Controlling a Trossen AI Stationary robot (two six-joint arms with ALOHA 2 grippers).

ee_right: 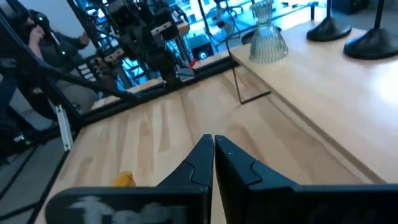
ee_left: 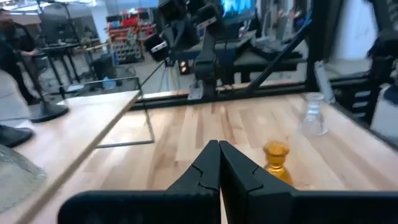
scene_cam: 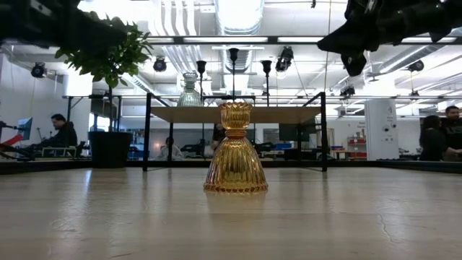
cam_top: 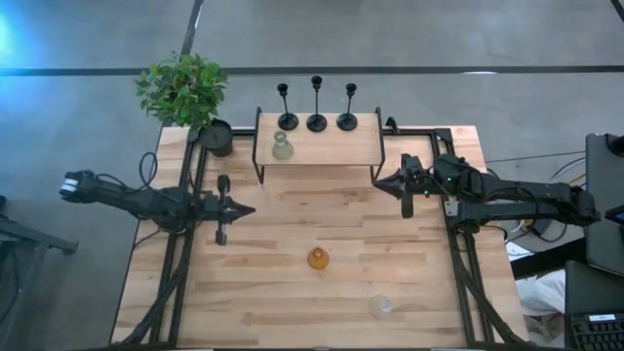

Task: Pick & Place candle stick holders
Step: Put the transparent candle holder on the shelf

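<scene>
Table top [cam_top: 292,283]: light butcher-block wood, pale and tan planks in strips.
Raised shelf [cam_top: 322,151]: same light wood, on a thin black metal frame.
Three slim metal candle stick holders [cam_top: 316,105]: matt black throughout, in a row at the shelf's rear edge.
Ribbed glass vase [cam_top: 282,147]: pale greenish-clear, on the shelf.
Ribbed amber glass vase [scene_cam: 235,148]: golden-orange, vertical flutes, in front of the shelf.
Clear glass vase [cam_top: 380,305]: colourless.
Potted plant [cam_top: 183,88]: green leaves, black pot [cam_top: 216,137], beside the shelf.
</scene>
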